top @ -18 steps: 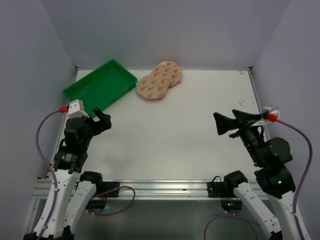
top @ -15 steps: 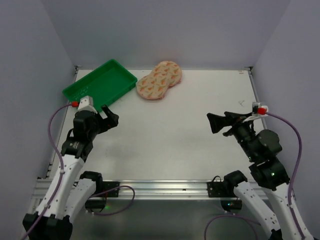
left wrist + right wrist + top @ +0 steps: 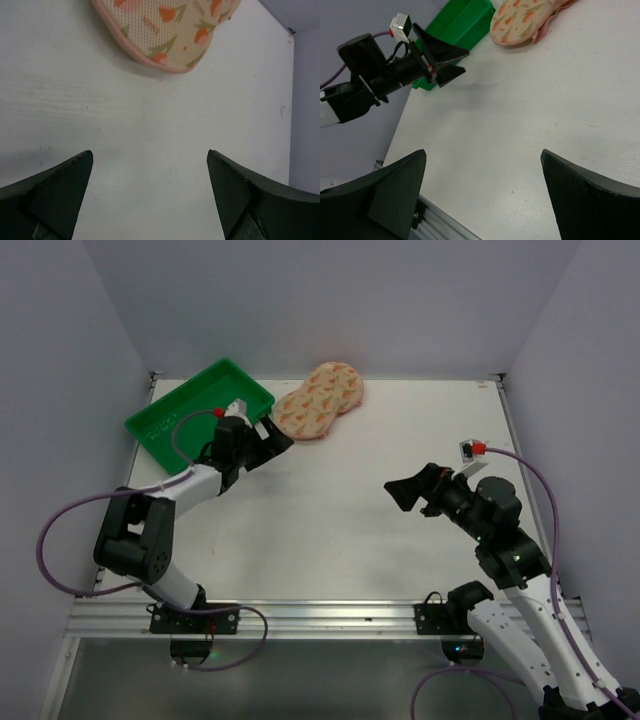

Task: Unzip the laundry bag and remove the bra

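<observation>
The left gripper [image 3: 266,440] is stretching away from the near-left corner toward the far edge, fingers spread wide, and is now sitting just beside the laundry bag [image 3: 318,400] without touching it; the bag is lying, seemingly closed, at the far edge left of centre, next to the green tray [image 3: 150,422]; the right gripper [image 3: 405,494], also spread, is edging leftward, well apart from the bag; grasping for the unzip is probably coming next.

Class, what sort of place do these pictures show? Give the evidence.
Probably a robotics lab test cell: left arm and right arm bolted to a metal rail, a white table boxed in by plain walls, holding a laundry bag and green tray.
</observation>
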`<state>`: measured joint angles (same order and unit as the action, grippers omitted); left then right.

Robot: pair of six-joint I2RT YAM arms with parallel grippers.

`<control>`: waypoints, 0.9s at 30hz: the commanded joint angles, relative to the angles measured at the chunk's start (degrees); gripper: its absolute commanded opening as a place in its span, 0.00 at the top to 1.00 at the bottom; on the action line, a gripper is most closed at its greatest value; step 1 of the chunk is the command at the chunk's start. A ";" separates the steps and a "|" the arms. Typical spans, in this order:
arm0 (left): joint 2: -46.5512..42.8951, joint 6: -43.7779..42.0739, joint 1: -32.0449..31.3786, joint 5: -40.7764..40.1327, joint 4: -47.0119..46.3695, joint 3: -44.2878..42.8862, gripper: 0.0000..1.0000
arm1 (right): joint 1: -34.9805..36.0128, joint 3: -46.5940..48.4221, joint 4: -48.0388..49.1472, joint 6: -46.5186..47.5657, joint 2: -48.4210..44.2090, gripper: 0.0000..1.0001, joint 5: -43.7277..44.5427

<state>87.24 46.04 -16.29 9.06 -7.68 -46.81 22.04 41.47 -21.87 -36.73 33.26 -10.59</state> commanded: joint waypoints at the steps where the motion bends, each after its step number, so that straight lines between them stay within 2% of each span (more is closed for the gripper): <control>1: 7.82 3.87 -0.23 -3.43 -12.17 -7.50 0.00 | -0.25 0.45 3.24 -1.77 0.32 0.01 -3.91; 10: 26.20 12.31 -1.02 -7.39 -18.24 -19.45 0.05 | -0.25 -0.34 3.24 -3.25 -1.70 0.01 -2.07; 15: 32.28 15.12 -2.25 -10.62 -17.89 -24.99 0.13 | -0.33 -1.74 3.85 -5.02 -3.28 0.01 -2.59; 18: 35.45 15.31 -3.13 -10.91 -18.94 -26.92 0.22 | -0.25 -2.71 3.85 -6.16 -4.86 0.01 -2.77; 21: 37.03 15.04 -3.92 -9.33 -20.44 -27.20 0.53 | -0.33 -3.15 3.06 -6.51 -6.27 0.01 -2.42; 22: 36.86 14.52 -4.44 -9.32 -20.44 -26.94 0.75 | -0.25 -3.15 2.80 -6.34 -6.53 0.01 -2.16; 23: 36.42 13.38 -4.80 -8.71 -20.53 -26.50 0.84 | -0.25 -3.07 2.53 -6.07 -6.88 0.01 -1.98; 25: 34.33 12.06 -5.59 -6.34 -20.44 -23.87 1.00 | -0.33 -2.89 1.66 -5.20 -7.33 0.01 -1.46; 27: 32.21 10.40 -6.38 -3.54 -19.74 -21.32 1.00 | -0.33 -2.54 1.39 -4.32 -7.41 0.01 -1.10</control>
<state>123.46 60.14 -20.84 1.74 -25.67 -71.00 22.04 38.44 -20.23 -41.89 26.30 -11.92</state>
